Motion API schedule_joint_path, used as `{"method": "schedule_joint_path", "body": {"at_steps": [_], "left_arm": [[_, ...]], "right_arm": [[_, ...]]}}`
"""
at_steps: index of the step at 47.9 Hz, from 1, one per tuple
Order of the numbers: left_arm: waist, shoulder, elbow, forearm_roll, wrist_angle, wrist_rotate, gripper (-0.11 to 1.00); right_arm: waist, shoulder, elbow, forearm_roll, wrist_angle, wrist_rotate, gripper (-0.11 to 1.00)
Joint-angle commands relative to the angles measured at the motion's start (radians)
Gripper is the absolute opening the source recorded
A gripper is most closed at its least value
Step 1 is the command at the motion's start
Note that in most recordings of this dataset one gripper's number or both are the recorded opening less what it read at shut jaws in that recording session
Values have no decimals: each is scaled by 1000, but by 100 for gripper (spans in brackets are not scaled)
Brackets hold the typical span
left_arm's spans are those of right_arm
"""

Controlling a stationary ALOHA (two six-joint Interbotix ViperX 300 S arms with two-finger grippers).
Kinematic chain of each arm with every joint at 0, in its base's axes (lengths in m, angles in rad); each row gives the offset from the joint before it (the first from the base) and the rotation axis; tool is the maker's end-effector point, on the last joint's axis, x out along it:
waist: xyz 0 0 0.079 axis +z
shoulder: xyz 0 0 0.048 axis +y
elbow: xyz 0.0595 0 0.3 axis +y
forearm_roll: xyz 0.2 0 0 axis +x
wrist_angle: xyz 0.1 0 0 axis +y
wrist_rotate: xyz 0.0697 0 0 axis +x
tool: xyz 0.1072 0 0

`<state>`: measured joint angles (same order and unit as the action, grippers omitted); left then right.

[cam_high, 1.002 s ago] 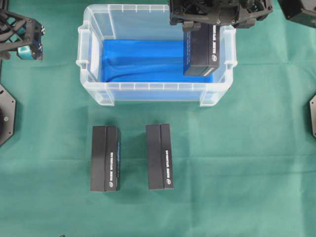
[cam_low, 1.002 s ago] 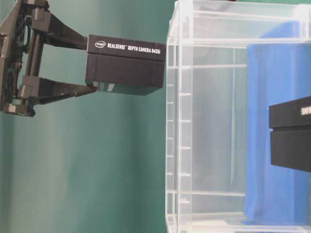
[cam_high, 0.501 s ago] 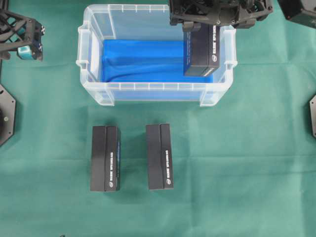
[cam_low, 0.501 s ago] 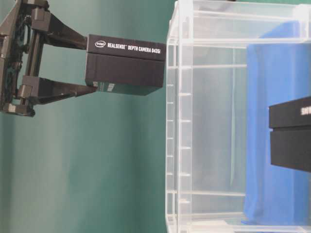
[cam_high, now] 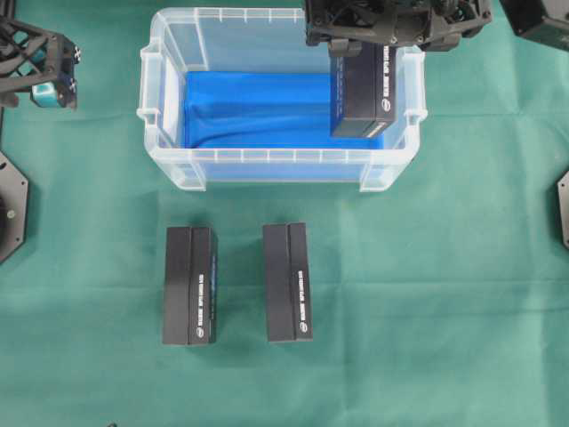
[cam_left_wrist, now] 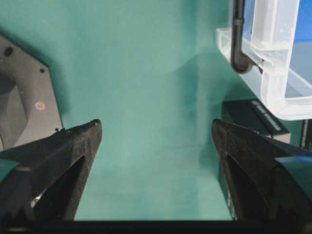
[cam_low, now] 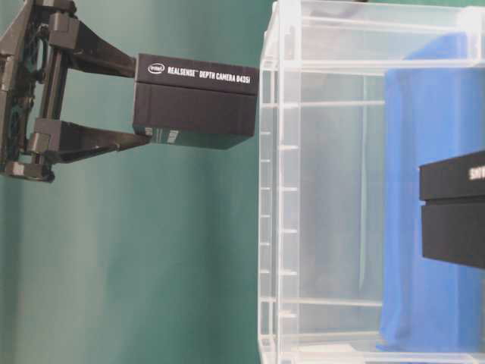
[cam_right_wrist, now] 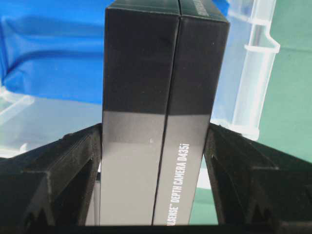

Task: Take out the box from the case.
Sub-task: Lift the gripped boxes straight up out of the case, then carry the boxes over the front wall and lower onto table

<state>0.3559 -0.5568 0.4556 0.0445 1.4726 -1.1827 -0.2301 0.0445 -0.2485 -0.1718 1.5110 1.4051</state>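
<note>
Where legible, box (cam_right_wrist: pixel 163 112) reads "RealSense".

You have a surface (cam_high: pixel 462 294) covered in green cloth, with the clear case (cam_high: pixel 280 166) standing on it at the far side and two black boxes (cam_high: pixel 189 285) (cam_high: pixel 287 282) lying side by side nearer you.

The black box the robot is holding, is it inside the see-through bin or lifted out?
Lifted out. The table-level view shows the box in the right gripper, beyond the case's rim.
</note>
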Motion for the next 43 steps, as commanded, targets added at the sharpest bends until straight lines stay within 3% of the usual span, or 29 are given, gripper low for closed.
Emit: {"method": "schedule_joint_path", "body": {"at_steps": [1,43], "left_arm": [[-3,-5,-11,0,-3,-2,96],[-3,-2,-12,0,-2,0,96]], "right_arm": [[3,-43,-29,-5,-2,-2,67],[14,-43,-31,-5,-2,-11,67]]}}
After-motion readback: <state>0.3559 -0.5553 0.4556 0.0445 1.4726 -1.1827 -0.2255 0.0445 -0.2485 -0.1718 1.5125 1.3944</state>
